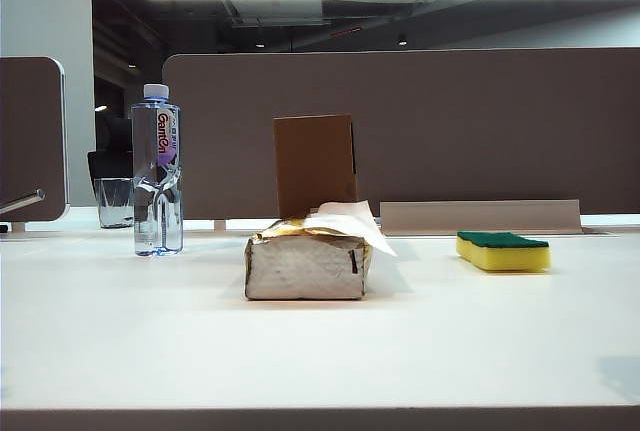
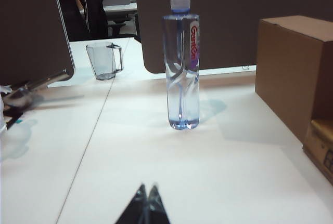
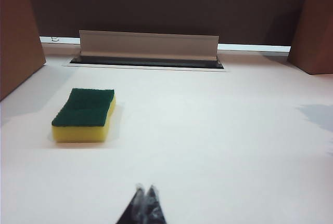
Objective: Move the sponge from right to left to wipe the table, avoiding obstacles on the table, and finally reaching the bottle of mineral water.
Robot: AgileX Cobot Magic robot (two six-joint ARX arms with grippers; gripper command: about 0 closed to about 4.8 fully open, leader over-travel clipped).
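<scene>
Nearest to the right wrist camera, the right gripper [image 3: 145, 188] is seen with its fingertips pressed together and nothing held between them; it hangs low over the bare table [image 3: 208, 146]. The sponge [image 3: 85, 115] is found a little further on, off to one side of the gripper's line and well apart from it, lying flat with the green scouring layer upward. Its long axis is pointed away from the camera, roughly along the reach of the arm and slightly slanted. In the exterior view the sponge [image 1: 503, 251] is placed on the right part of the table, so the right arm is judged to be the nearer one, and the jaws would first have to be opened.

The left gripper [image 2: 148, 190] is likewise closed and empty, and the bottle of mineral water [image 2: 181, 63] stands upright beyond it, near the left side of the table. A clear cup [image 2: 105, 61] is seen farther back.

Between sponge and bottle, the tissue pack [image 1: 308, 263] lies toward the front, and the cardboard box [image 1: 314, 163] stands upright behind it. The wiping path is judged to need a detour around these two obstacles.
</scene>
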